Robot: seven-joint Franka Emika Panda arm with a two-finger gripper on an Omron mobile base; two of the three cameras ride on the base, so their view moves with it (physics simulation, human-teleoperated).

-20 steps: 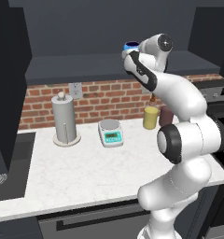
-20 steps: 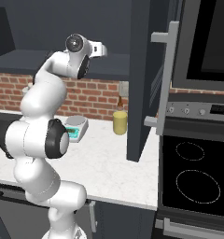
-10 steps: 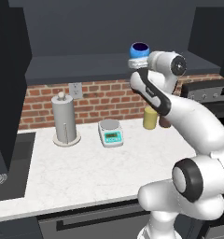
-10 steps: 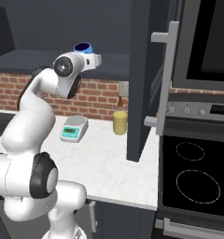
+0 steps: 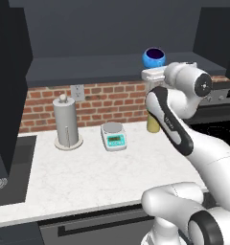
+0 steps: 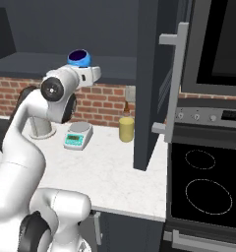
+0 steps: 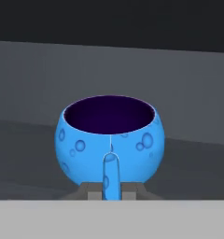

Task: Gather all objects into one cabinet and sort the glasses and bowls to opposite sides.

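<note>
The blue cup [image 5: 154, 58] is up at the level of the cabinet's shelf [image 5: 97, 67], close to the shelf's front edge and toward its right end in the left base view. The tool [image 7: 111, 191] is closed on the blue cup: in the hand view the cup's handle points straight back between the two finger tips, which sit tight on either side of it at the cup's base. Whether the cup's bottom is still resting on the shelf or hangs just above it is hard to tell, since the hand view cuts off below the cup.

The step in hand looks to be taking this cup out of the cabinet. To do it well, carry the cup further out from the front edge, keeping it level with its dark mouth facing up, as it is now. Keep hold of it and bring it clear of the shelf. Since the cups and mug must end up on one side and the bowl on the other, it seems wise to put this cup on the cups' side later and leave room beside it.
</note>
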